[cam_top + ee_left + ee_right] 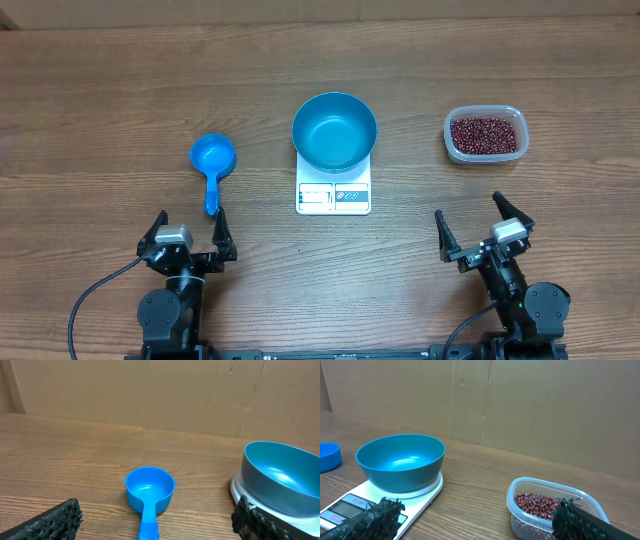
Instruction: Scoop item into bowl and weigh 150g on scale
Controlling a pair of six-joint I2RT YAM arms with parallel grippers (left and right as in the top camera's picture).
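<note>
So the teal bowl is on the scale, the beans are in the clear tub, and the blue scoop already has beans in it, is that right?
No, the scoop is empty, as the left wrist view shows. The rest holds: the bowl is on the scale and the beans are in the clear tub.

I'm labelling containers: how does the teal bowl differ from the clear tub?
The round, deep teal-blue bowl is opaque and empty; the clear rounded-rectangle plastic tub is see-through and holds small red-brown beans. The bowl sits on the white square scale; the tub rests on the wooden table. Both are upright and open-topped.
</note>
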